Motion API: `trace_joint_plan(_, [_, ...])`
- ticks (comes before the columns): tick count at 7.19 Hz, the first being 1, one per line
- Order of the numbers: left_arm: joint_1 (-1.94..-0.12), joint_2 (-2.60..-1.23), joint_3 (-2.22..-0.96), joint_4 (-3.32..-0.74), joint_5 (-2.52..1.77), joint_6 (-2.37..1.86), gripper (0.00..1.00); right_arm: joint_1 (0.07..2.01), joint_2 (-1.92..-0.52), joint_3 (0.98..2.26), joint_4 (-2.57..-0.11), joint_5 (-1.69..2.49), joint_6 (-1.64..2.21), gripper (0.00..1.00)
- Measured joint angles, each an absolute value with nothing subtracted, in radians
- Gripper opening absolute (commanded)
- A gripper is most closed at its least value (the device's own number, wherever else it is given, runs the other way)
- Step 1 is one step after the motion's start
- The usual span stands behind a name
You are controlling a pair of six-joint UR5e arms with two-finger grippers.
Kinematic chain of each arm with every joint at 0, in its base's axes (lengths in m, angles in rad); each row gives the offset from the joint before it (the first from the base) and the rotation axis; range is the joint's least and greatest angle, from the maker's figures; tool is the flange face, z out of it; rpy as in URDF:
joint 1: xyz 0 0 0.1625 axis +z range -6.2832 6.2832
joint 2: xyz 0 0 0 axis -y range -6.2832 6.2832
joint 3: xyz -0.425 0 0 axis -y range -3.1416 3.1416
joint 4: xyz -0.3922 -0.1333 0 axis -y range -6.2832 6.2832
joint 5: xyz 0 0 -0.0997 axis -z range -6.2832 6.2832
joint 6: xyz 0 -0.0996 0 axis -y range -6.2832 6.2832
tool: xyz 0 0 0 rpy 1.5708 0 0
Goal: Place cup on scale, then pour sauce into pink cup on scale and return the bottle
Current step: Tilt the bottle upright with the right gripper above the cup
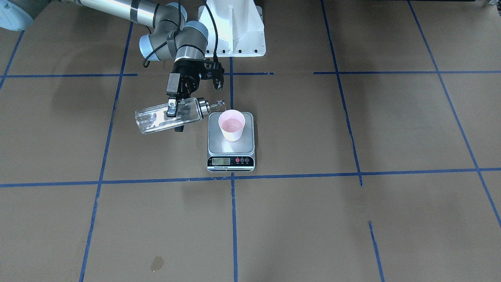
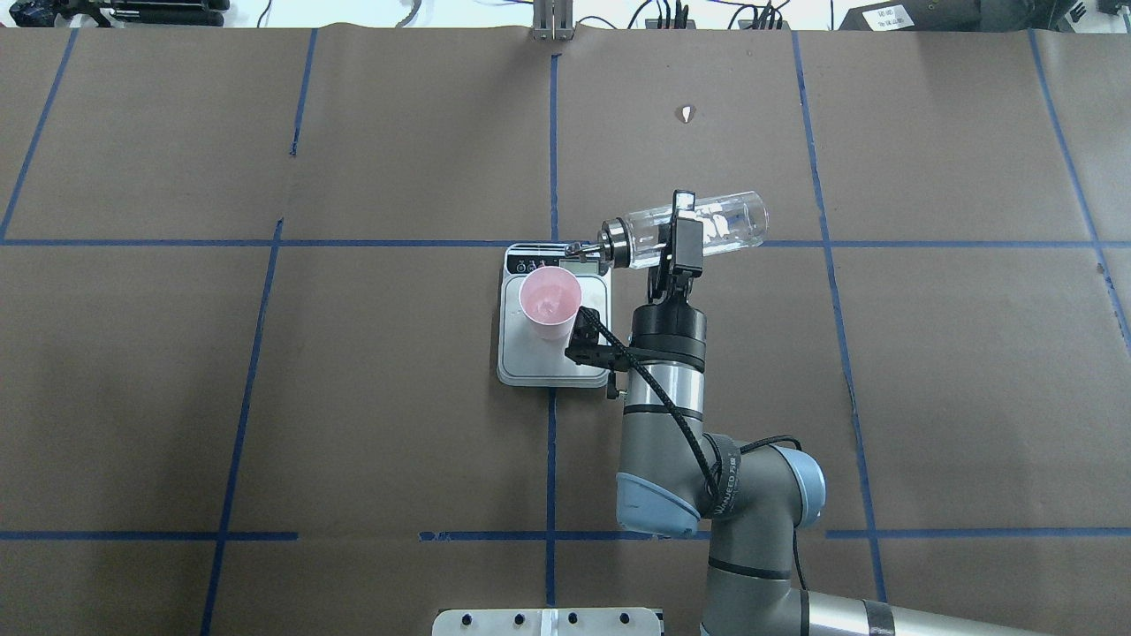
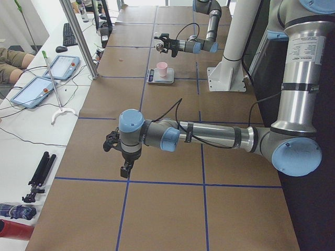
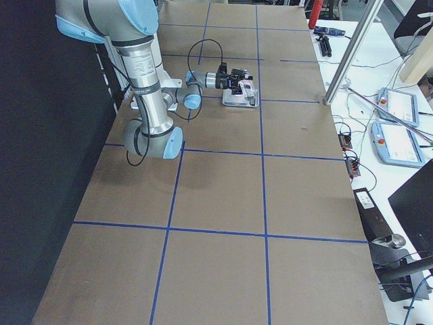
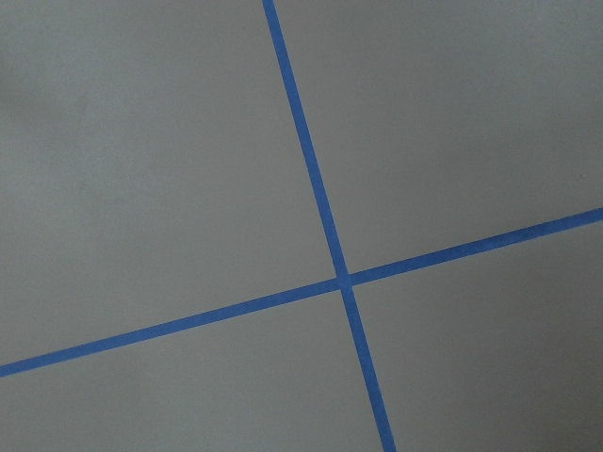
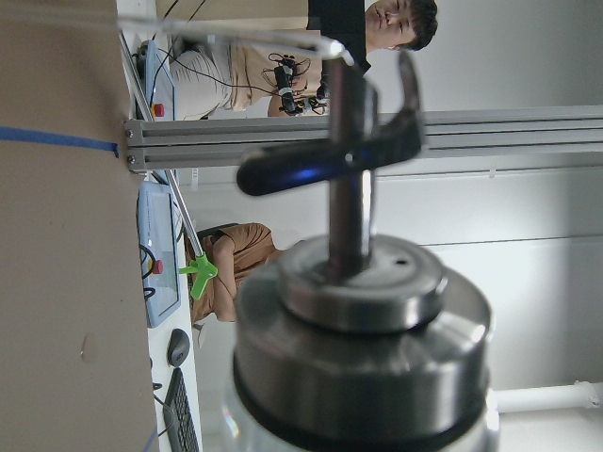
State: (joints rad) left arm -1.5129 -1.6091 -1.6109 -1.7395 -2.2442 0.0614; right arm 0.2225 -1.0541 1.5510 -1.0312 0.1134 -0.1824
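While the right arm reaches over the middle of the brown paper-covered table (image 1: 352,219), its black two-finger right gripper (image 1: 175,117) is clamped across the body of the small clear glass cylindrical bottle (image 2: 729,225), one finger on each side of the glass. The bottle is held off the table, tipped almost horizontal. Its shiny metal collar (image 6: 363,348) and thin metal pour spout (image 1: 219,104) point toward the small tapered pale pink paper cup (image 1: 231,124), and the spout tip is close to the cup's rim. The clear colourless sauce (image 1: 154,120) is hard to tell from the glass, and no stream at the spout can be confirmed.

The cup stands upright on the brushed steel platform of the flat rectangular kitchen scale (image 1: 217,145), roughly central on it. The scale's black front strip with its grey display faces away from the robot's base.

The left arm is well apart from the scale, and its left gripper (image 3: 125,168) hangs well above bare table. How far its fingers are open cannot be determined, and nothing is seen in it. The left wrist camera shows only brown paper and crossing lines of blue tape (image 5: 311,169).

A small dark stain (image 1: 157,263) marks the paper near the operators' edge.
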Motion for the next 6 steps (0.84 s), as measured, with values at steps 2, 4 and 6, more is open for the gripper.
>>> trace_joint_plan(2, [-1.513,-1.609,-1.613,-1.74,-2.244,0.061,1.0,0.222,-1.054,1.556,-0.969,0.139,-0.179,0.0])
trace_joint_plan(4, [-1.514,-1.609,-1.617,-1.739,-2.244,0.061,1.0,0.228,-1.053,1.585,-0.876,0.197,-0.175,0.0])
trace_joint_plan(6, [-1.514,-1.608,-1.62,-1.738,-2.244,0.061,1.0,0.241,-1.055,1.63,-0.824,0.259,-0.115,0.0])
